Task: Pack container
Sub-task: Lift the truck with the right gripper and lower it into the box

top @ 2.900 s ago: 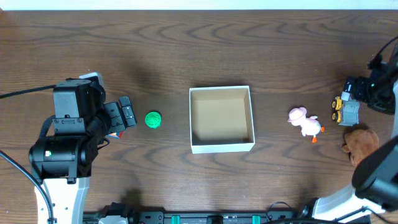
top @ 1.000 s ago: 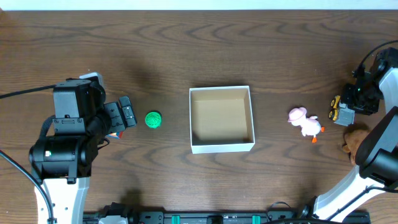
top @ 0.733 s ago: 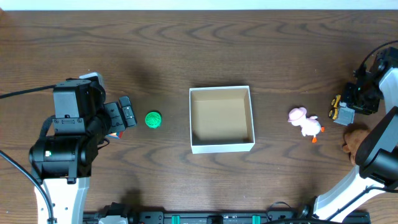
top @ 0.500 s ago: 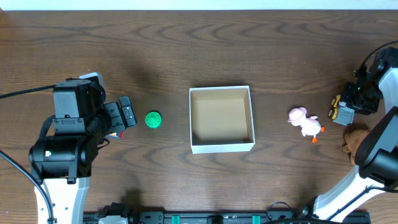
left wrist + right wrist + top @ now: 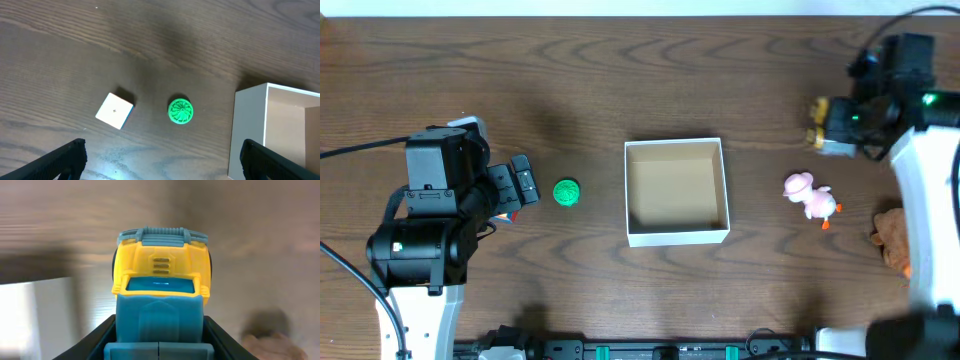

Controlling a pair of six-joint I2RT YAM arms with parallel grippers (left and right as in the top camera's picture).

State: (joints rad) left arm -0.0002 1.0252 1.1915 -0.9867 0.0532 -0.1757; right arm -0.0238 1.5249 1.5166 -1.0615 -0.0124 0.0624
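The toy truck (image 5: 161,280), clamped in the closed right gripper (image 5: 834,126), is shown newly lifted from the right edge of the table (image 5: 620,80) and brought nearer the empty container (image 5: 677,237) at centre; the left gripper (image 5: 160,161) is spread wide, holding nothing.

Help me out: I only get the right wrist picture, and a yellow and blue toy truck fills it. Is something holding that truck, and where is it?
Observer: Yes. Overhead, the right gripper is shut on the toy truck, off to the right of the container, not over it.
Visitor: Is anything in the container?
Observer: Nothing; overhead shows only its bare tan floor.
Visitor: What is the other arm doing?
Observer: The left gripper hangs open beside a green ball, left of the container.
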